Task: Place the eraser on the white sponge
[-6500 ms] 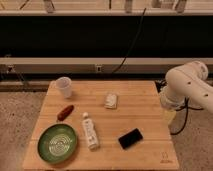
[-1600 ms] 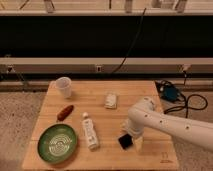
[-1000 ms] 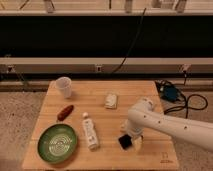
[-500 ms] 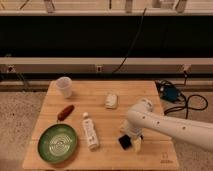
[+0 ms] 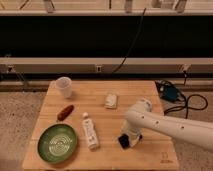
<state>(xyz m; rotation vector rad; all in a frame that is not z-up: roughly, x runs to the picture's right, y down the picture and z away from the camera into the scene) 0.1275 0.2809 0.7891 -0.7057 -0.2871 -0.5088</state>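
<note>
The eraser (image 5: pixel 123 142), a flat black block, lies on the wooden table (image 5: pixel 75 107) at the front right, mostly hidden under my arm; only its left end shows. My gripper (image 5: pixel 129 141) is down on top of it, at the end of the white arm (image 5: pixel 170 126) that reaches in from the right. The white sponge (image 5: pixel 111 100), a small off-white pad, lies apart from it, farther back near the table's middle.
A white bottle (image 5: pixel 90 131) lies left of the gripper. A green plate (image 5: pixel 57 143) sits at the front left, a reddish-brown sausage-shaped thing (image 5: pixel 65 112) behind it, and a translucent cup (image 5: pixel 64 86) at the back left. Cables and a blue box (image 5: pixel 170 93) lie right of the table.
Over the last second the arm has stayed over the eraser with almost no motion while the gripper has been closing on it. Earlier the arm swung in from the right onto the eraser.
</note>
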